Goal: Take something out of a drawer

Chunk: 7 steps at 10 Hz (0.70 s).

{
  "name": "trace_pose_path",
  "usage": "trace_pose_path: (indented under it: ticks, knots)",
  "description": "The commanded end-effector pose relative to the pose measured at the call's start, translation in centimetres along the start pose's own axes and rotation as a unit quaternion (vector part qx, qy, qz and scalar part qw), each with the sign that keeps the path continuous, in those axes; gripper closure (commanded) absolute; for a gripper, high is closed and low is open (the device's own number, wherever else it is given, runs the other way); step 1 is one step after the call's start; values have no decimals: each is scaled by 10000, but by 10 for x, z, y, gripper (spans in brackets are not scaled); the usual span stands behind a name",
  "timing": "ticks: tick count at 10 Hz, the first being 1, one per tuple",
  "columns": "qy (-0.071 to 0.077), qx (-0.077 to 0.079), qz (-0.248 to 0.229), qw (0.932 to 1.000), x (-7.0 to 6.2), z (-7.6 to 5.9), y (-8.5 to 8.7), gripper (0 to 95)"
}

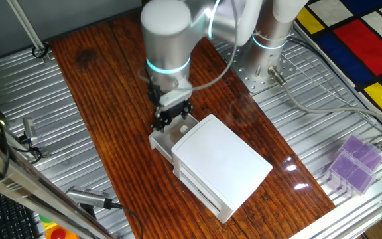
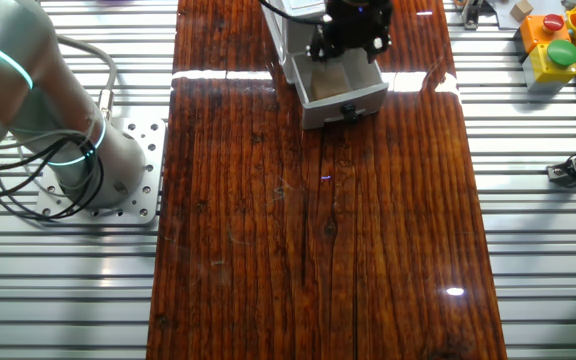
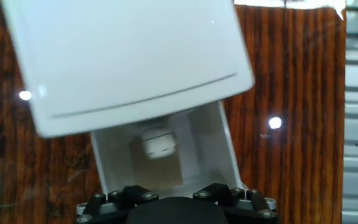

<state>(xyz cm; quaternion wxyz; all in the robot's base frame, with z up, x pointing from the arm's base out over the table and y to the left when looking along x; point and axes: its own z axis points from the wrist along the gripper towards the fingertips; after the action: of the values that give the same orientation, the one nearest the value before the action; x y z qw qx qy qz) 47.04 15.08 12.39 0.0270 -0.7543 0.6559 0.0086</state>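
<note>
Claw (image 1: 172, 118) hangs over pulled-out drawer (image 2: 340, 95) near middle of tabletop. Finger spread: mostly open. Small pale lump (image 3: 159, 145) sits on drawer floor, toward cabinet (image 1: 221, 159) side. Judgement: descend straight, centre tips astride lump, keep clear of drawer walls and cabinet lip, close gently, lift vertically.

White drawer unit (image 1: 221, 162) sits on wooden table (image 2: 318, 250)
</note>
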Motion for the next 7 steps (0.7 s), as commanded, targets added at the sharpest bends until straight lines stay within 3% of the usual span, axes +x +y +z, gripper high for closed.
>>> trace_pose_path:
  ticks: [1, 7]
  knots:
    - [-30, 13, -108, 9999, 1, -1, 8, 190]
    - [-47, 31, -142, 9999, 2, 24, 12, 190]
